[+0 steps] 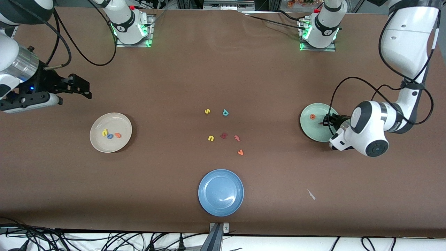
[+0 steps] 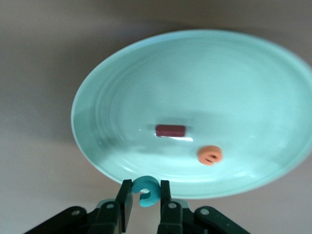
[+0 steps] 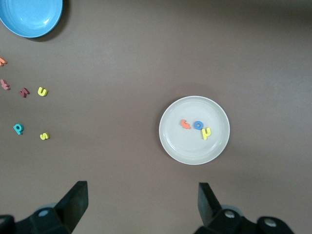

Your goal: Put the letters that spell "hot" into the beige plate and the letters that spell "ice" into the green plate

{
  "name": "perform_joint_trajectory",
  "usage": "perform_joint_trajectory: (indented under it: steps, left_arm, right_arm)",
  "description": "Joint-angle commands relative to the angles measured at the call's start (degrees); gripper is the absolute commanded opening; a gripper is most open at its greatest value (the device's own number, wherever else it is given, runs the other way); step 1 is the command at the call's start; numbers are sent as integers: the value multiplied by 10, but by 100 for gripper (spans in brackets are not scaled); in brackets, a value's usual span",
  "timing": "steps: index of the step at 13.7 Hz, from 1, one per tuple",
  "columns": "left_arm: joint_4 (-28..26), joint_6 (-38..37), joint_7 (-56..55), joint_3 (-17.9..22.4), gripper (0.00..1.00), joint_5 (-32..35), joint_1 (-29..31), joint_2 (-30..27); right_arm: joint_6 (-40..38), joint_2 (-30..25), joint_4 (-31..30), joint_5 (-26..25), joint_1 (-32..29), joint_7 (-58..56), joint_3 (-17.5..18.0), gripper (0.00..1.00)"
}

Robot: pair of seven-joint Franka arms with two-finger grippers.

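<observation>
My left gripper (image 1: 327, 121) (image 2: 146, 195) hangs over the rim of the green plate (image 1: 308, 133) (image 2: 243, 73), shut on the teal "c" (image 2: 146, 190). In that plate lie the orange "e" (image 1: 313, 116) (image 2: 210, 155) and the dark red "i" (image 2: 170, 130). The beige plate (image 1: 99, 143) (image 3: 170, 141), toward the right arm's end, holds the yellow "h" (image 1: 105, 132) (image 3: 207, 132), blue "o" (image 1: 110, 136) (image 3: 199, 125) and orange "t" (image 1: 118, 135) (image 3: 185, 124). My right gripper (image 1: 83, 88) (image 3: 141, 200) waits open and empty, up above bare table beside the beige plate.
Loose letters lie mid-table: yellow "s" (image 1: 207, 111), teal "p" (image 1: 225, 112), yellow "u" (image 1: 210, 138), a dark red letter (image 1: 224, 135), pinkish "f" (image 1: 237, 138), orange "v" (image 1: 240, 152). A blue plate (image 1: 221, 192) sits nearer the front camera. A white scrap (image 1: 311, 194) lies beside it.
</observation>
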Motion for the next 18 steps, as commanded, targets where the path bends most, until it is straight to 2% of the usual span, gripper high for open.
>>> perform_joint_trajectory:
  steps: [1,2,4,6,8,10,14,18]
  left_arm:
    - [-7,0,11,-8,21,19,12,7]
    - [-5,0,11,-8,38,19,13,6]
    - [4,-1,10,-11,100,16,12,-1]
    - [28,-8,8,-14,100,9,12,-35]
    - [78,-43,8,-19,100,8,4,-72]
    - [144,-84,9,-41,100,10,2,-87]
    - [230,-89,9,-49,100,8,-1,-142]
    - [242,-89,10,-70,100,8,0,-182]
  right_arm:
    - [-24,0,13,-16,-3,0,0,100]
    - [-20,1,14,-16,-3,-3,-1,100]
    - [-20,0,14,-37,-1,0,0,100]
    - [-22,0,14,-81,1,2,1,100]
    - [-22,0,14,-83,-2,2,-1,100]
    - [-23,1,14,-82,-3,3,-2,100]
    - [-23,1,14,-86,-3,0,-2,100]
    - [-25,0,14,-78,-3,0,-2,100]
